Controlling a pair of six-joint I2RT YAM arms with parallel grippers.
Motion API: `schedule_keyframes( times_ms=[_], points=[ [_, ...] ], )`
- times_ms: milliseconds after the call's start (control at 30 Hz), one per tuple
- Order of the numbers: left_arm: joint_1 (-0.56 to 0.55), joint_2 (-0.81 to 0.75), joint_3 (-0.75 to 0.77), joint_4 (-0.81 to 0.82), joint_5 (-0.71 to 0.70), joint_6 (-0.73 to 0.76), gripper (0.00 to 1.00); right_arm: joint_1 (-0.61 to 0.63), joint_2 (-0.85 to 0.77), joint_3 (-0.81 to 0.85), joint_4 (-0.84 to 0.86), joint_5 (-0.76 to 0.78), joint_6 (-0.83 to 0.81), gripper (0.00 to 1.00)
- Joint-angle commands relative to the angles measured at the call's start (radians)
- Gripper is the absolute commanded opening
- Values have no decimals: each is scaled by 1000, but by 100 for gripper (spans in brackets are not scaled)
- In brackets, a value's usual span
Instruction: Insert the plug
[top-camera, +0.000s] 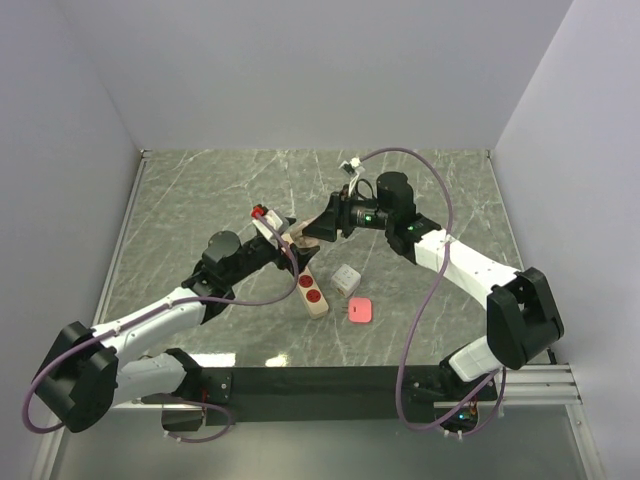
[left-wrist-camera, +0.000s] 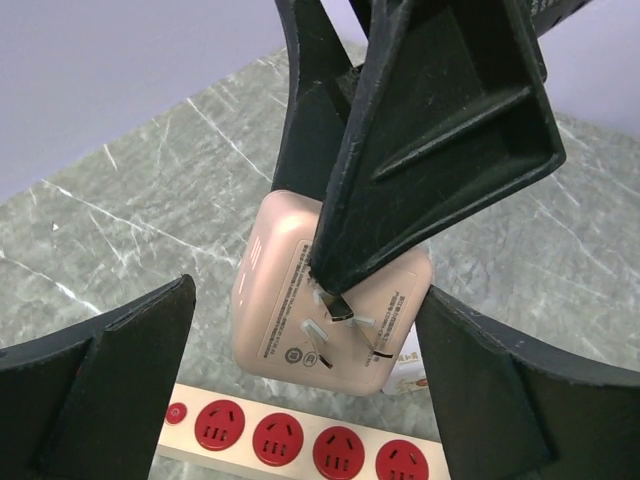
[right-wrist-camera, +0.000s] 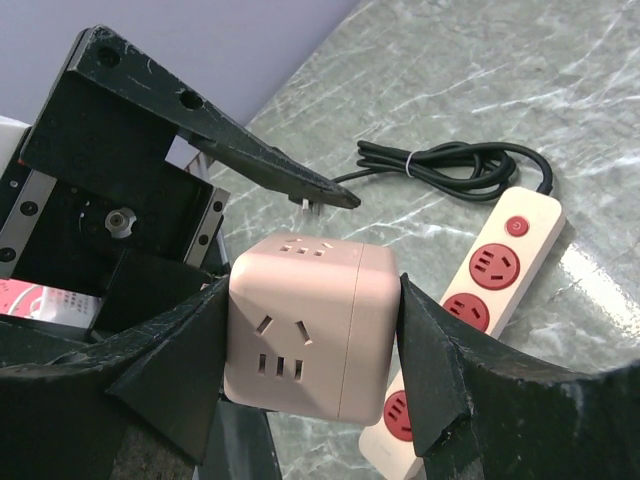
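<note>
A pink cube plug (right-wrist-camera: 310, 335) is clamped between the fingers of my right gripper (right-wrist-camera: 312, 365), above the far end of a cream power strip (right-wrist-camera: 490, 275) with red sockets. In the left wrist view the cube (left-wrist-camera: 275, 290) shows its metal prongs (left-wrist-camera: 318, 328), facing the camera and hanging over the strip (left-wrist-camera: 290, 438). My left gripper (left-wrist-camera: 305, 400) is open, its fingers standing wide on either side of the cube without touching it. From above, both grippers meet at the strip's far end (top-camera: 313, 289), left (top-camera: 283, 245) and right (top-camera: 306, 234).
A white cube (top-camera: 346, 279) and a small pink-red object (top-camera: 361, 310) lie just right of the strip. The strip's black cable (right-wrist-camera: 450, 165) is coiled beyond it. White walls enclose the marble table (top-camera: 200, 200) on three sides.
</note>
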Motion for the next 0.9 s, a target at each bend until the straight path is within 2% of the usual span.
schedule_keyframes(
  times_ms=[0, 333, 467, 567, 767, 867],
  points=[
    [-7, -18, 47, 9, -9, 62, 95, -3, -1, 62, 22, -49, -11, 0],
    [-40, 50, 75, 4, -61, 94, 98, 9, 41, 103, -18, -110, -34, 0],
    [-53, 64, 89, -14, -72, 109, 94, 13, 41, 109, -30, -107, -42, 0],
    [-60, 74, 93, -32, -84, 114, 83, 14, 39, 109, -33, -103, -45, 0],
    [-65, 82, 84, -40, -74, 123, 54, 13, 38, 124, -33, -86, -37, 0],
    [-67, 88, 82, -46, -49, 125, 25, 11, 41, 138, -32, -78, -37, 0]
  ],
)
